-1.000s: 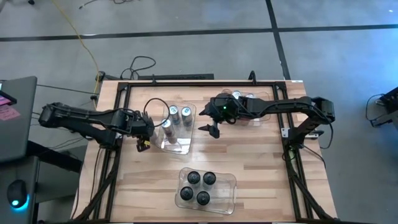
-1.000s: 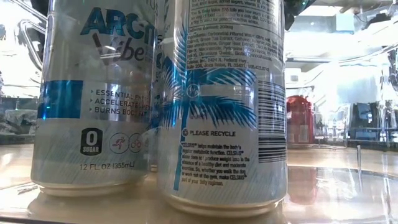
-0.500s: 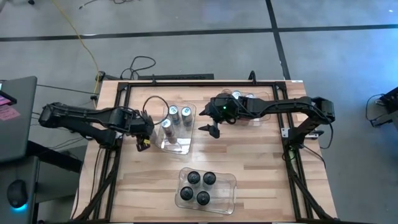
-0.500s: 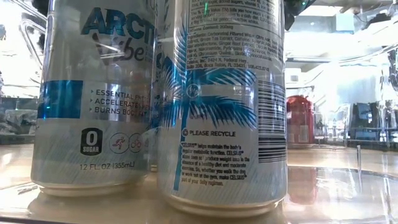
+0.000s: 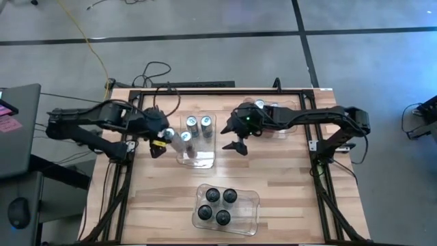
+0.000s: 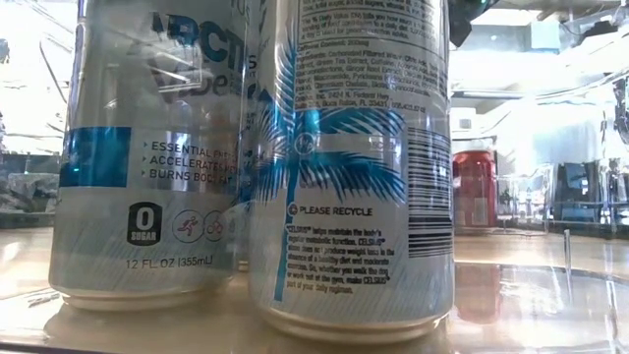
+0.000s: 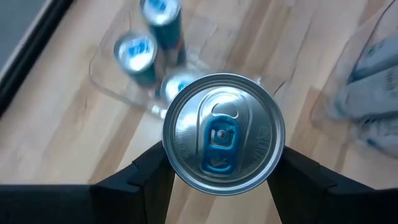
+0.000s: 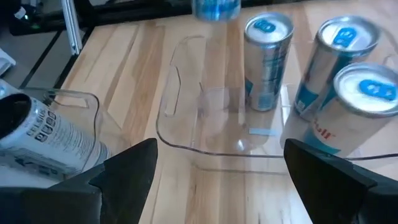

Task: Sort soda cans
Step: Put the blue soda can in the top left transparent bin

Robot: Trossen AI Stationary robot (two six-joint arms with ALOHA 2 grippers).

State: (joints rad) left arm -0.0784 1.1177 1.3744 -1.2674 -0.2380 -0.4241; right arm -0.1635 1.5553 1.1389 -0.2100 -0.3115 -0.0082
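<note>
My left gripper (image 5: 166,137) (image 7: 221,171) is shut on a silver-blue soda can (image 7: 224,134) (image 5: 169,134), raised above the left side of a clear bin (image 5: 198,158). Three more silver-blue cans (image 5: 192,123) (image 7: 134,50) stand upright on that bin's floor. My right gripper (image 5: 239,145) (image 8: 217,180) hangs open just right of this bin with nothing between its fingers. Several black-topped cans (image 5: 218,203) stand in a second bin near the front edge. Red cans (image 5: 263,105) (image 6: 475,189) stand at the far right, partly hidden under my right arm. My left gripper pinches the can's side wall just under its top rim (image 7: 171,158) between the two fingers (image 7: 146,180), one on each side. The fingers slant down from the table's left. The can is lifted clear of the bin, its silver top turned toward the wrist.
The bin of silver-blue cans (image 8: 186,140) has bare floor on its near half. A black frame (image 5: 205,91) runs round the table's far and side edges. Bare wood lies between the two nearer bins (image 5: 273,171). Cables lie behind the far edge (image 5: 153,72).
My left gripper has risen from beside the bin's left wall and drawn slightly toward the far edge, taking the silver-blue can up with it; most of the rise came in the last half second. The other cans have stayed in place.
</note>
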